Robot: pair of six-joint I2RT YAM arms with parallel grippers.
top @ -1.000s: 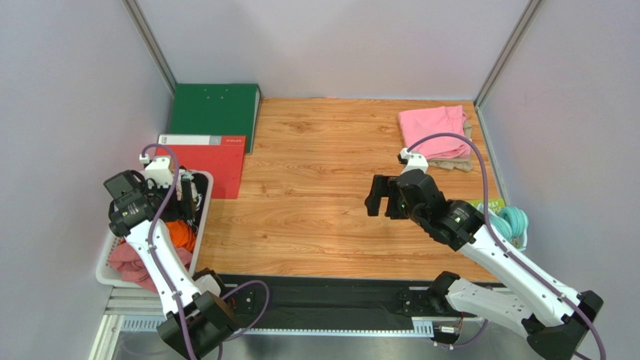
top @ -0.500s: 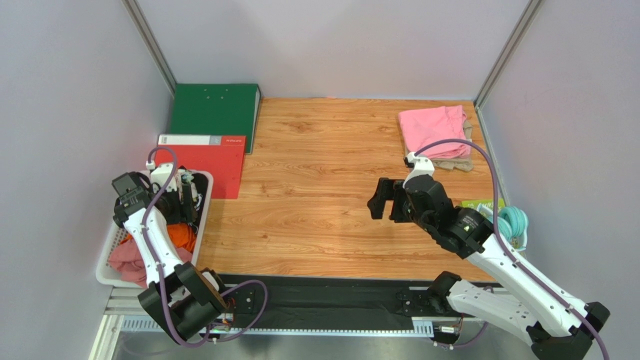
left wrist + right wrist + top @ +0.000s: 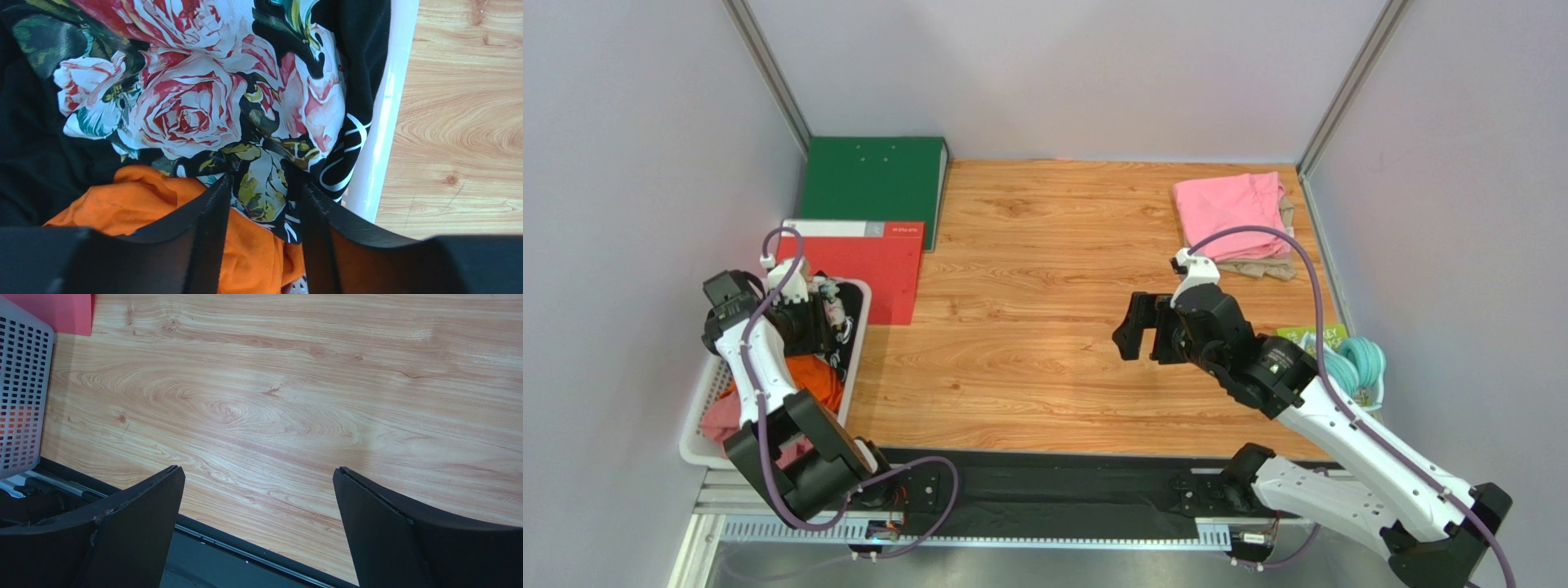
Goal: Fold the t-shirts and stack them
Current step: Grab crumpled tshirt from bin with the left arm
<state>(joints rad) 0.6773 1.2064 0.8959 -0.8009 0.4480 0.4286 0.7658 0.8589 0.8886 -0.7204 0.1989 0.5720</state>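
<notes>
A black t-shirt [image 3: 184, 110] with a pink-rose print lies crumpled in the white basket [image 3: 380, 153], on top of an orange t-shirt [image 3: 147, 196]. My left gripper [image 3: 264, 180] reaches down into the basket. Its jaws stand partly apart, one on each side of a fold at the black shirt's edge. From above, the left gripper [image 3: 817, 321] hides most of the black t-shirt [image 3: 844, 328]. A dusty-rose t-shirt [image 3: 725, 423] fills the basket's near end. A folded pink t-shirt [image 3: 1228, 208] rests on a beige one [image 3: 1265, 263] at the far right. My right gripper [image 3: 1133, 328] hovers wide open over bare wood [image 3: 276, 404].
A green binder [image 3: 873, 178] and a red binder [image 3: 860, 263] lie at the far left, the red one against the basket [image 3: 854, 368]. A teal coiled bundle [image 3: 1360, 365] sits by the right wall. A black strip [image 3: 1051, 484] runs along the table's near edge.
My left gripper has sunk deeper into the basket and its jaws have narrowed round the black shirt's fold. The right arm has shifted only slightly and stays open.
</notes>
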